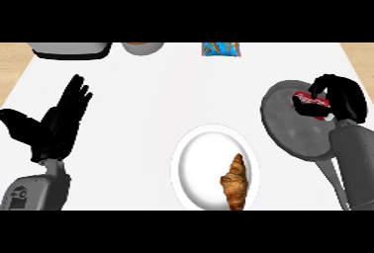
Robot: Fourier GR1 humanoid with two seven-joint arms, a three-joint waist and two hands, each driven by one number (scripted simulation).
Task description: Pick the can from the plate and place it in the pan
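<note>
The red can [310,103] lies over the grey pan [292,123] at the right, with my right hand [342,96] curled round it from above. Part of the can is hidden by the fingers; I cannot tell whether it touches the pan's floor. The white plate [205,163] sits at the lower centre and carries a croissant [234,182] on its right side. My left hand [55,123] rests open at the left, fingers pointing up and spread, away from all of these.
Along the far edge stand a grey appliance [70,49], a round bowl-like object [142,47] and a blue packet [221,49]. The pan's handle [335,180] runs down toward the lower right under my right forearm.
</note>
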